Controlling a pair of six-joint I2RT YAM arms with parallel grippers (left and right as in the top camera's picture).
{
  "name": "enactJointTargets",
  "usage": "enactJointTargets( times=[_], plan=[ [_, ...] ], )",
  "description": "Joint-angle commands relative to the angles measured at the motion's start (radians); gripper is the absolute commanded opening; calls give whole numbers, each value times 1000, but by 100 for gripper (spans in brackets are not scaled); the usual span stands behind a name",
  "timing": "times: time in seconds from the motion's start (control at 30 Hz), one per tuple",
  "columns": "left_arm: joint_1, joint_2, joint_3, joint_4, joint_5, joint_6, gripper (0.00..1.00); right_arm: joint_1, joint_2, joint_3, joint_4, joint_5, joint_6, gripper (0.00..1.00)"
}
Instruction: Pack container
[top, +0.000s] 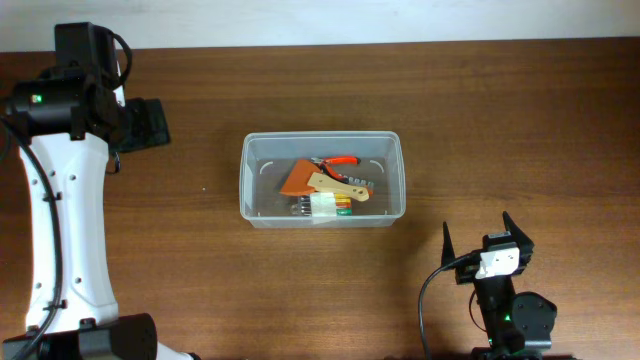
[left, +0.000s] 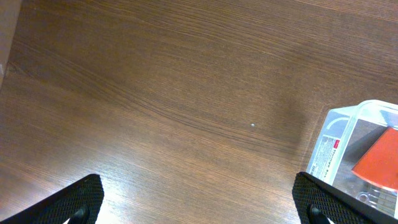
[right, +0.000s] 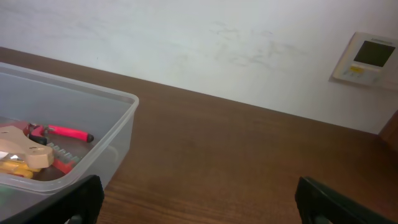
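The clear plastic container (top: 321, 179) stands mid-table. Inside lie red-handled pliers (top: 337, 160), an orange flat piece (top: 299, 181), a wooden-handled tool (top: 338, 186) and a small multicoloured pack (top: 334, 205). My left gripper (top: 150, 124) is open and empty at the far left, well away from the container; in the left wrist view (left: 198, 202) the container's corner (left: 354, 134) shows at the right edge. My right gripper (top: 488, 238) is open and empty near the front right; the right wrist view (right: 199, 202) shows the container (right: 115, 134) to its left with the pliers (right: 65, 132) inside.
Brown wooden table (top: 480, 120) under everything. A white wall (right: 186, 37) with a wall-mounted control panel (right: 367, 59) rises behind the table's far edge. The white left arm (top: 65, 230) runs along the left side.
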Motion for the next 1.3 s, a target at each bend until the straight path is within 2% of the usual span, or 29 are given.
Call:
enactJointTargets(
  times=[0.0, 0.9, 1.07, 1.27],
  plan=[
    [2, -13, 14, 3, -10, 6, 99, -3, -10, -5, -8, 12, 4, 99],
    [2, -13, 14, 2, -10, 6, 99, -3, -10, -5, -8, 12, 4, 99],
    [-11, -67, 14, 2, -11, 6, 99, -3, -10, -5, -8, 12, 4, 99],
    [-73, -218, 13, 3, -10, 6, 99, -3, -10, -5, -8, 12, 4, 99]
  ],
)
